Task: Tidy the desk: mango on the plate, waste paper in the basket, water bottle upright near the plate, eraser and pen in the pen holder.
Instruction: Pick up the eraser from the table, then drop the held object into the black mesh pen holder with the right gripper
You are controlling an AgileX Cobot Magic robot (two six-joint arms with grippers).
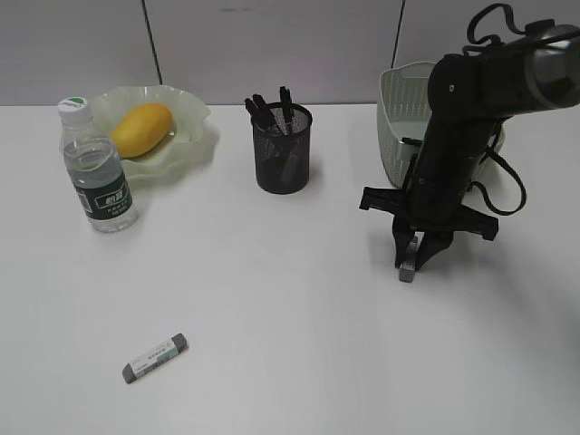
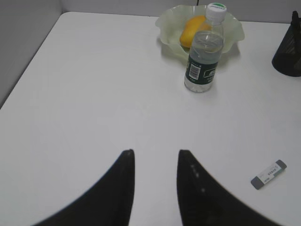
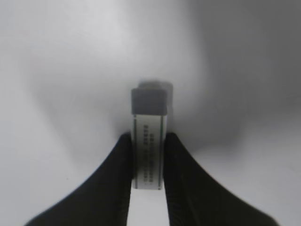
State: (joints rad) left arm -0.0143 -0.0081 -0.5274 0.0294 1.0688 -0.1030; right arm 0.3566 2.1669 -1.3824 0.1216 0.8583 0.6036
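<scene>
Lying flat, an eraser (image 3: 149, 141) is pinched between the jaws of the right gripper (image 1: 420, 252), its grey tip touching the bench (image 1: 299, 308) in front of the basket (image 1: 403, 118). A second eraser (image 1: 156, 357) lies flat near the front edge. The left gripper (image 2: 154, 181) is held above the bench with its jaws narrowly parted around nothing. The mango (image 1: 141, 128) rests in the plate (image 1: 186, 109), the water bottle (image 1: 96, 168) upright beside it.
</scene>
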